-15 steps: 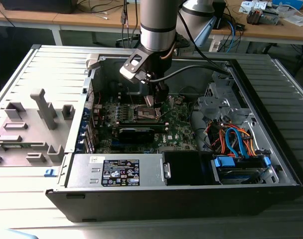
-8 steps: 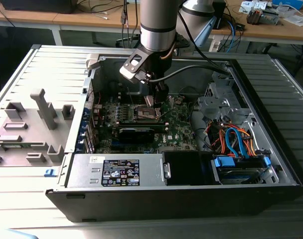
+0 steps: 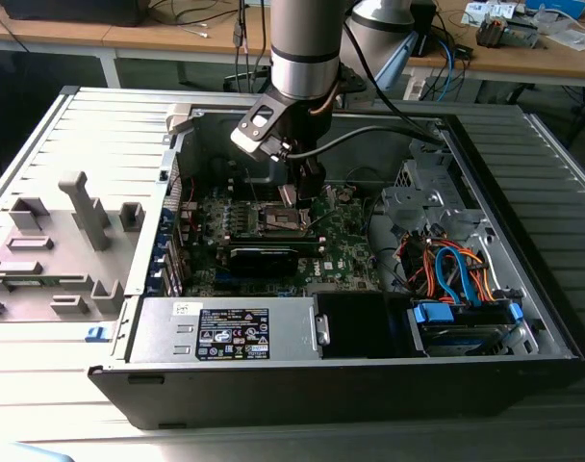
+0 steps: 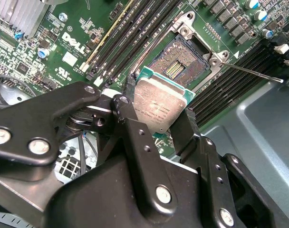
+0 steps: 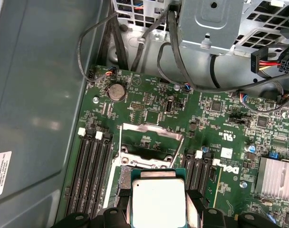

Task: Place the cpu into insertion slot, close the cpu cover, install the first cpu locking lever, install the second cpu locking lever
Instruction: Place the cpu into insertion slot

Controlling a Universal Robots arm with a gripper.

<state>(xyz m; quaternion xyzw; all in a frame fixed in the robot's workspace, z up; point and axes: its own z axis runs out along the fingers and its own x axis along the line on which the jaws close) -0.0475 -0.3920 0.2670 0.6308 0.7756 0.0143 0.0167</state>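
My gripper is shut on the cpu, a flat square chip with a silver-grey top, gripped by two opposite edges. It hangs tilted just above and beside the insertion slot, whose dark centre lies uncovered inside a shiny rim. In the first wrist view the cpu sits between the black fingers, and the cpu cover stands swung open beyond it. A thin locking lever juts out from the socket's corner. In the exterior view the gripper hovers over the insertion slot inside the open computer case.
Black memory slots flank the socket on both sides. A finned heatsink lies nearby. The power supply and a drive bay with blue and orange cables sit along the case front. Case walls enclose the board.
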